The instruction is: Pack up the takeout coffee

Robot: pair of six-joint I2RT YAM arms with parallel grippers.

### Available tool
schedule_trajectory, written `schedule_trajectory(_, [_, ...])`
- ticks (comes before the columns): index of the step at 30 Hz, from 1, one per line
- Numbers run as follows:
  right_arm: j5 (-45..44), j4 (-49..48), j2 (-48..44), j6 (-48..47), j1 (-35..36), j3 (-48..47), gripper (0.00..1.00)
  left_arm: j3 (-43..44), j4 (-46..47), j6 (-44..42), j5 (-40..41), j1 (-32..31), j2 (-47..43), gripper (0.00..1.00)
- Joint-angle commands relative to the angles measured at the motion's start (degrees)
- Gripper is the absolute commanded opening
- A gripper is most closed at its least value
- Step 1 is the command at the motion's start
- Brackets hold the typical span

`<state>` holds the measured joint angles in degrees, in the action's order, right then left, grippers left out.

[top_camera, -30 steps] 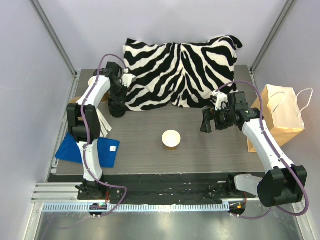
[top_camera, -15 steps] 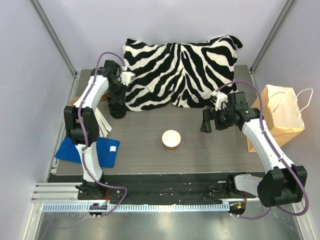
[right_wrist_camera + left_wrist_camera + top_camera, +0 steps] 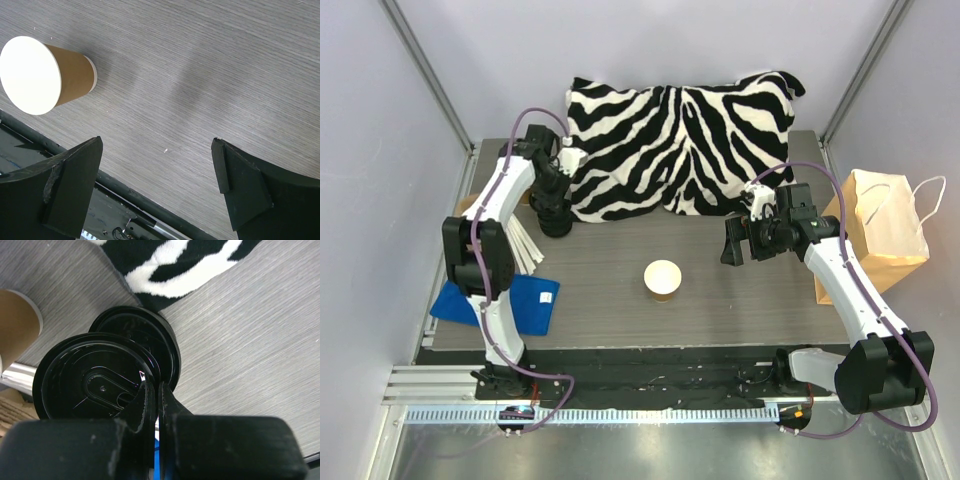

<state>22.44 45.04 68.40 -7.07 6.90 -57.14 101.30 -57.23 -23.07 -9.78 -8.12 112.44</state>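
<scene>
Early stage: left gripper [image 3: 152, 390] pinched shut on a round black plastic lid [image 3: 92, 385] just over the stack of black lids [image 3: 145, 330]; right gripper [image 3: 156, 150] wide open, empty; small brown paper cup [image 3: 661, 277], unlidded, between the grippers; lidding and bagging in the brown paper bag [image 3: 880, 235] remain.

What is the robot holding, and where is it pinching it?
The left gripper pinches one black lid by its rim. The right gripper is open, holding nothing.

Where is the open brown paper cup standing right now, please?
In the top view the open paper cup stands alone mid-table, in front of the zebra pillow, between the two arms and nearer the right gripper.
</scene>
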Motion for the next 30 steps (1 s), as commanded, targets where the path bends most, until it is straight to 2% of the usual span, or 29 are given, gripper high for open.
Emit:
schedule_trajectory(1, [0.8,-1.4,0.1,0.6,-0.3,-2.3,1.0,-1.9,3.3,-2.2,2.0,0.2,-5.8,0.02])
schedule_trajectory(8, [0.9,-1.4,0.4,0.7,-0.3,-2.7,1.0,-0.7,3.0,-2.2,0.7,-0.2,-10.7,0.0])
schedule_trajectory(12, [0.9,-1.2,0.5,0.7,-0.2,-3.3,1.0,0.0,-0.2,-2.9,-4.6,-1.8,-15.1,0.0])
schedule_trajectory(16, [1.6,-0.6,0.7,0.1,-0.2,-4.2,1.0,-0.7,-4.6,-3.1,-13.2,-4.6,-19.9,0.0])
schedule_trajectory(17, [2.1,-0.5,0.5,-0.1,-0.2,-4.6,1.0,-0.1,-5.8,-2.6,-18.6,-5.2,-20.6,0.0])
schedule_trajectory(22, [8.8,-1.3,-4.0,-5.0,-0.2,-5.5,1.0,1.4,-10.4,5.6,-34.3,-9.3,-24.7,0.0])
schedule_trajectory(23, [9.7,-1.6,-4.8,-7.8,-0.2,-6.0,1.0,1.4,-10.4,6.9,-39.3,-9.9,-25.4,0.0])
schedule_trajectory(28, [15.5,3.8,-5.4,-20.9,-0.3,-11.9,1.0,-1.1,-9.1,15.3,-51.9,-13.1,-29.8,0.0])
schedule_trajectory(30, [18.5,3.8,-8.8,-27.7,-0.2,-12.3,1.0,-3.4,-6.6,18.0,-56.9,-13.8,-31.2,0.0])
